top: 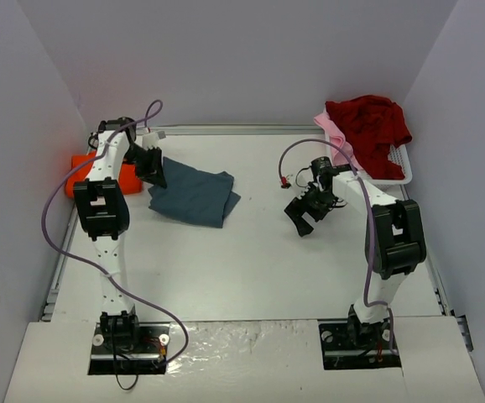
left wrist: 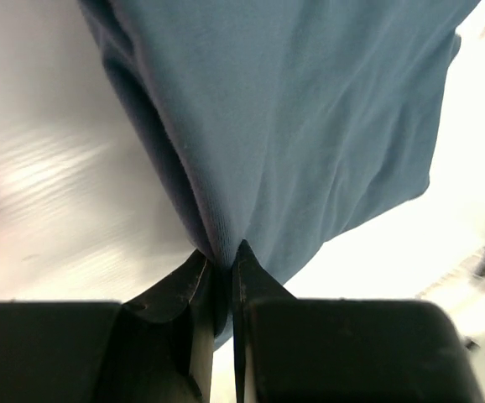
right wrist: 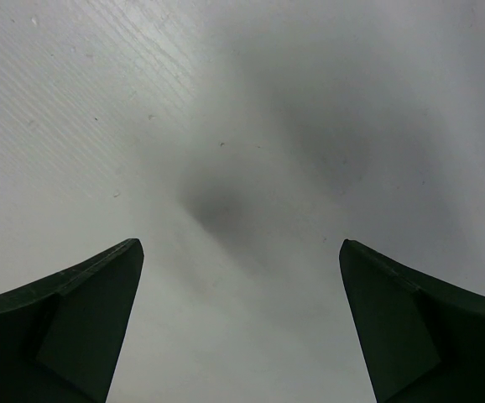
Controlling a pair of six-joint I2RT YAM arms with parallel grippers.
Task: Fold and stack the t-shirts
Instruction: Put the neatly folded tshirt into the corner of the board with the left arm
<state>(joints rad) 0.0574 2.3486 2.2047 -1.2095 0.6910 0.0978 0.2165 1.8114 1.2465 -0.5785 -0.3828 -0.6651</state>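
Note:
A slate blue-grey t-shirt (top: 194,195) lies folded on the table left of centre. My left gripper (top: 154,172) is shut on its left edge; in the left wrist view the blue cloth (left wrist: 310,126) bunches between the closed jaws of that gripper (left wrist: 221,256). An orange t-shirt (top: 85,170) lies at the far left, partly behind the left arm. A dark red t-shirt (top: 370,124) is heaped on a pale pink one (top: 335,131) at the back right. My right gripper (top: 308,217) hovers open over bare table (right wrist: 242,126), holding nothing.
A white plastic basket (top: 393,170) sits under the red and pink shirts at the back right. White walls close in the table on three sides. Purple cables loop off both arms.

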